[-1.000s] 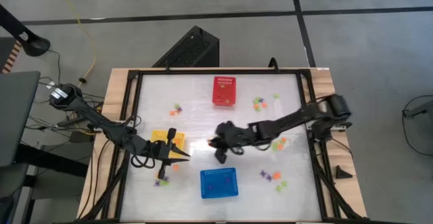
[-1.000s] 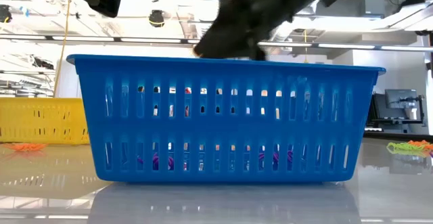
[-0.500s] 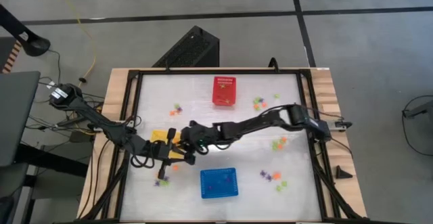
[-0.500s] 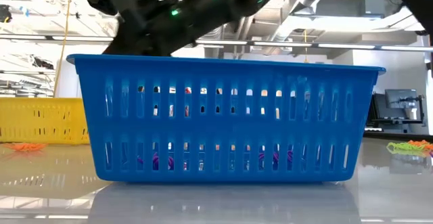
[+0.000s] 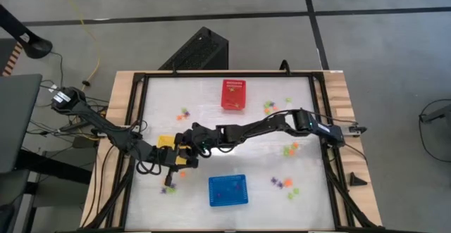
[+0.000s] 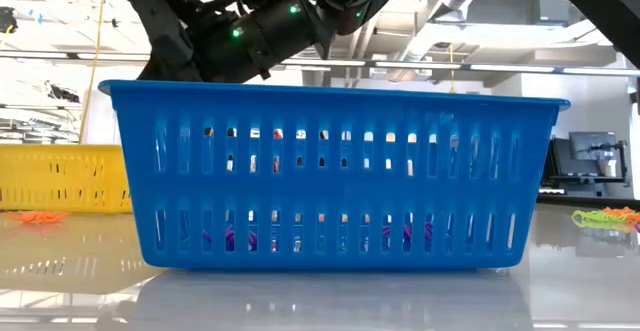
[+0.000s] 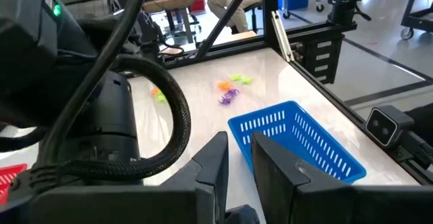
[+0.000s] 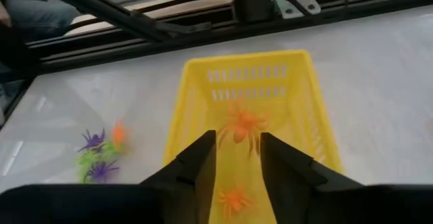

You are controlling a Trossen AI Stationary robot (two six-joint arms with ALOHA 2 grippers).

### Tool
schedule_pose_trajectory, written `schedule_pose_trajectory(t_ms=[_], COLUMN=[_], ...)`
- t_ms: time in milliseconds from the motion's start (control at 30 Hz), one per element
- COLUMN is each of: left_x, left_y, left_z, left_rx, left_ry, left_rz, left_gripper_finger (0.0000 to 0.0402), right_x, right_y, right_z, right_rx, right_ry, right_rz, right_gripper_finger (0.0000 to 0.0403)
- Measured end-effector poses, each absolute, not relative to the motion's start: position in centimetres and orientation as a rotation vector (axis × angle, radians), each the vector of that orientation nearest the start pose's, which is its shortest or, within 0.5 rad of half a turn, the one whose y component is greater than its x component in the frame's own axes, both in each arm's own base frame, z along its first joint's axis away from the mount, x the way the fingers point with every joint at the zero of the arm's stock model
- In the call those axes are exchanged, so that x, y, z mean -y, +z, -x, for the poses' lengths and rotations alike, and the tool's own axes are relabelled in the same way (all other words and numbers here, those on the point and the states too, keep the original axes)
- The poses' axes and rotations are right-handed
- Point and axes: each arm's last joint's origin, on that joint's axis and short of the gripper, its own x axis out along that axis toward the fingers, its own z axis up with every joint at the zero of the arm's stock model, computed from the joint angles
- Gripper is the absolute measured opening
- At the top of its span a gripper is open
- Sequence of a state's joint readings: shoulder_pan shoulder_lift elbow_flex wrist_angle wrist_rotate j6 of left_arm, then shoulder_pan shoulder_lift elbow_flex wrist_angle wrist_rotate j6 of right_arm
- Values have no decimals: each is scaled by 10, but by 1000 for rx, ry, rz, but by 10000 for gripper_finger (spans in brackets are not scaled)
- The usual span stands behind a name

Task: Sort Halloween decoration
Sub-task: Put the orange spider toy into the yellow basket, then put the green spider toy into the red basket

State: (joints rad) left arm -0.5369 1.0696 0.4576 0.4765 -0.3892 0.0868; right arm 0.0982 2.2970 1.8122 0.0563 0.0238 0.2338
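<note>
On the white bench (image 5: 232, 131) the right claw (image 8: 237, 153), parted and empty, hangs over the yellow perforated plastic basket (image 8: 298, 116) (left claw (image 7: 238, 158) beside it, narrowly parted) above two orange plastic spider trinkets (image 8: 241, 125), purple and green ones (image 8: 96, 158) lying outside.

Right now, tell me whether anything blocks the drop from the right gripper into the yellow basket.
Nothing visible does. The right gripper sits directly above the yellow basket, and an orange spider shows between its fingers over the basket floor.
</note>
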Motion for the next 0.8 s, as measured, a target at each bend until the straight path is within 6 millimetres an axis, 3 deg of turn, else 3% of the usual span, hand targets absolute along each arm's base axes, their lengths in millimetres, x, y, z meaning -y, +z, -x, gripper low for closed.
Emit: schedule_pose_trajectory(t_ms=[233, 367, 600, 800], left_x=[104, 104, 104, 103], left_y=[231, 230, 229, 227], left_z=[-196, -196, -196, -196], left_rx=[-115, -116, -132, -148], left_ry=[-153, -154, -154, -139], left_rz=[-147, -147, -154, -141], left_gripper_finger=[55, 55, 55, 55], right_x=[-49, -43, -21, 6], right_y=[197, 211, 260, 299], right_z=[-524, -509, -454, -395], right_rx=[-476, -605, -916, -1137], right_ry=[15, -2, -36, -104], right_rz=[-202, -168, -85, -92], right_gripper_finger=[206, 214, 206, 195])
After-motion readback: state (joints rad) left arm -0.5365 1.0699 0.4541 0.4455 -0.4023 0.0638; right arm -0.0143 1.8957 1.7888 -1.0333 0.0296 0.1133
